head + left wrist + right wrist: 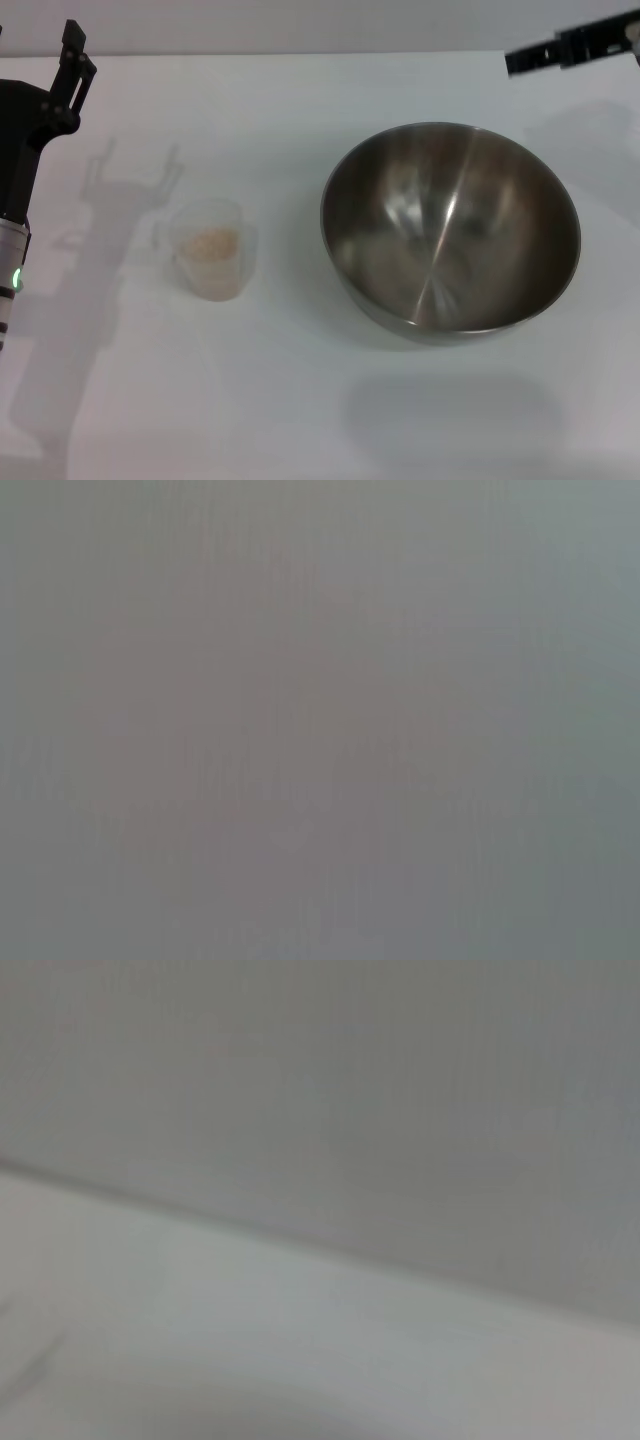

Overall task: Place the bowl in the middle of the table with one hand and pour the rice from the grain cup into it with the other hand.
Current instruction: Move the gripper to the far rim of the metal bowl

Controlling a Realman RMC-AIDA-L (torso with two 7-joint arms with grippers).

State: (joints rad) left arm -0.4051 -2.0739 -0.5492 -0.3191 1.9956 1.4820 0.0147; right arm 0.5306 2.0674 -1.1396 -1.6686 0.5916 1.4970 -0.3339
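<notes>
The steel bowl (450,230) stands upright and empty on the white table (300,400), right of the middle. The clear grain cup (210,250) stands upright to its left, with a small heap of beige rice (210,243) inside. My left gripper (60,70) is raised at the far left edge, well behind and to the left of the cup, touching nothing. My right gripper (560,48) shows as a black bar at the far right corner, behind the bowl and apart from it. The left wrist view shows only plain grey. The right wrist view shows bare table (200,1360) and a grey wall.
The table's far edge meets a pale wall (300,25) at the back. Shadows of the left arm fall on the table left of the cup. Bare tabletop lies between the cup and the bowl and along the front.
</notes>
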